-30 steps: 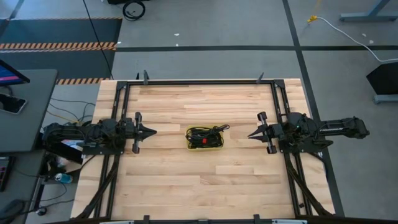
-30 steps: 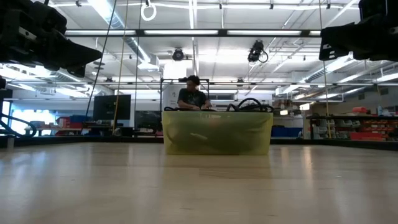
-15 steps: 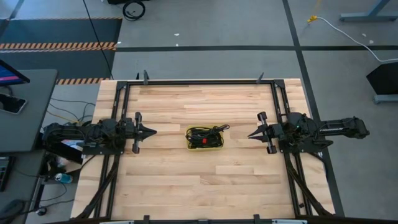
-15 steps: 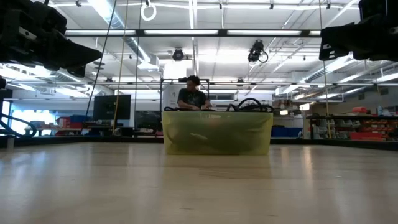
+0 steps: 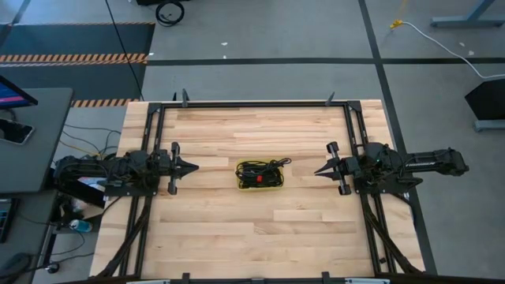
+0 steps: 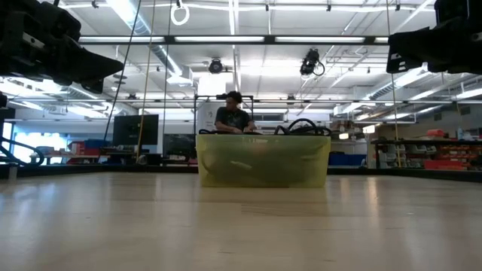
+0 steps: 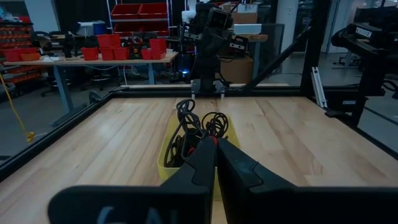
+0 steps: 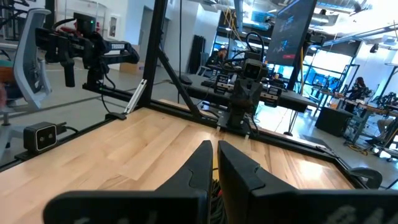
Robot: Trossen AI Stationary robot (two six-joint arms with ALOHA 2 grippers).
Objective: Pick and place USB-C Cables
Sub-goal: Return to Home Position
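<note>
On the left side of the table (image 5: 237, 229), the left gripper (image 5: 192, 166) hangs with fingers pressed together, holding nothing. The cables (image 5: 257, 168) lie heaped in the yellow bin (image 5: 260, 188) at the table's centre. The right gripper (image 5: 319, 171), likewise closed and empty, points in from the right.

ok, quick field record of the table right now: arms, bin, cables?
left gripper: shut, empty, at the table's left side, tips toward the bin
right gripper: shut, empty, at the right side, tips toward the bin
yellow bin: mid-table, between the grippers, apart from both
USB-C cables: black tangle inside the bin, one red bit, loops above the rim
table: light wood, black frame
person: beyond the table, behind the bin
</note>
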